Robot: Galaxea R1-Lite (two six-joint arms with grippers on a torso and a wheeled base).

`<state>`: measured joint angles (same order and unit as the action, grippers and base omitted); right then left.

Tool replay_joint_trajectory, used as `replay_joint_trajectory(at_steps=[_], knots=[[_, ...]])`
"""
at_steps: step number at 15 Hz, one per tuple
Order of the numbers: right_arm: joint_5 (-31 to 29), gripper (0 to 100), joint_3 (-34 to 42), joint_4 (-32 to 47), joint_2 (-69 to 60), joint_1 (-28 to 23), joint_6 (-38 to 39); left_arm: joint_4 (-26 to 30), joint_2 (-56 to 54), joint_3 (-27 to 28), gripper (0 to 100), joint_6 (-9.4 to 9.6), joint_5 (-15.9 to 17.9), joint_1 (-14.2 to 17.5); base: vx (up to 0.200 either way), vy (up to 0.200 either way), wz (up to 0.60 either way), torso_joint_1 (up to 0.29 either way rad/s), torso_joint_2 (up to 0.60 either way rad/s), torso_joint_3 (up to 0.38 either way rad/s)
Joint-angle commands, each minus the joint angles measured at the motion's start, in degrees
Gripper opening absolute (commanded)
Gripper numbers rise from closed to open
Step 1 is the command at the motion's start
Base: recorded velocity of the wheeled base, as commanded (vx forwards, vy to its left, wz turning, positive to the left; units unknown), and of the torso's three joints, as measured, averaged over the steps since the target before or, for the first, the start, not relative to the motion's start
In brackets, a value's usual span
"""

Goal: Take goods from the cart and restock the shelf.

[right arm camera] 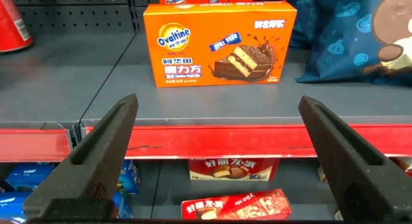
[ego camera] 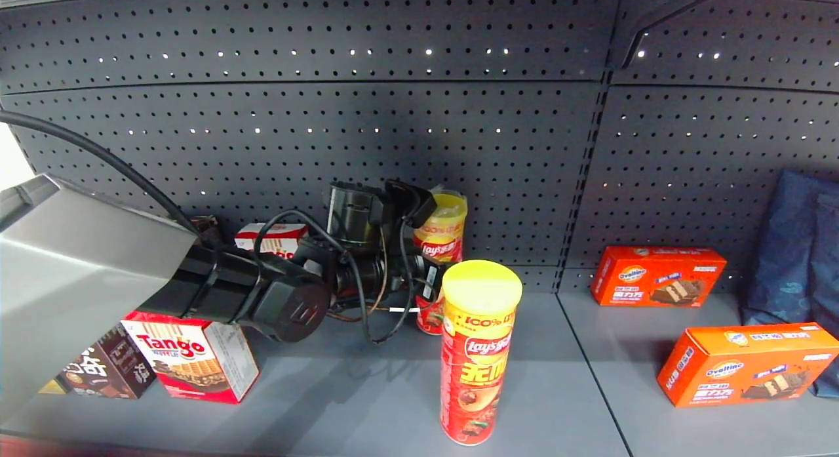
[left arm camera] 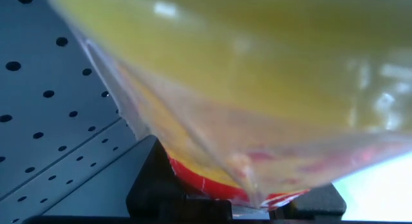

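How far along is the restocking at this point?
Done, it seems: one chip can stands upright near the front of the shelf. In hand: the left gripper is shut on a second can at the back by the pegboard, its base about at shelf level. The right gripper is open and empty, facing an orange box. Left: releasing that can, then any further goods.

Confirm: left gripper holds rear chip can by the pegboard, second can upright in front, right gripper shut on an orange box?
One thing is off: the right gripper is open and empty; the right wrist view shows the orange box sitting on the shelf, untouched. The rest holds: left gripper on the rear chip can by the pegboard, second can upright in front.
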<state>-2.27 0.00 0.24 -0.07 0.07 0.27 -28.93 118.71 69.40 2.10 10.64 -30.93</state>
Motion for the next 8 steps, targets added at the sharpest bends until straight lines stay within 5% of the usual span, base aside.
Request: replay_joint_trajectory(at_steps=[1,8], knots=[[0.0,100,0.0,0.0,0.1,0.0,0.0,-0.1,0.6,0.2,0,0.01,0.0,0.1,0.000,0.000,0.00,0.000,0.00,0.000],[0.0,100,0.0,0.0,0.1,0.0,0.0,-0.8,1.6,1.3,0,0.01,0.1,0.4,0.000,0.000,0.00,0.000,0.00,0.000]])
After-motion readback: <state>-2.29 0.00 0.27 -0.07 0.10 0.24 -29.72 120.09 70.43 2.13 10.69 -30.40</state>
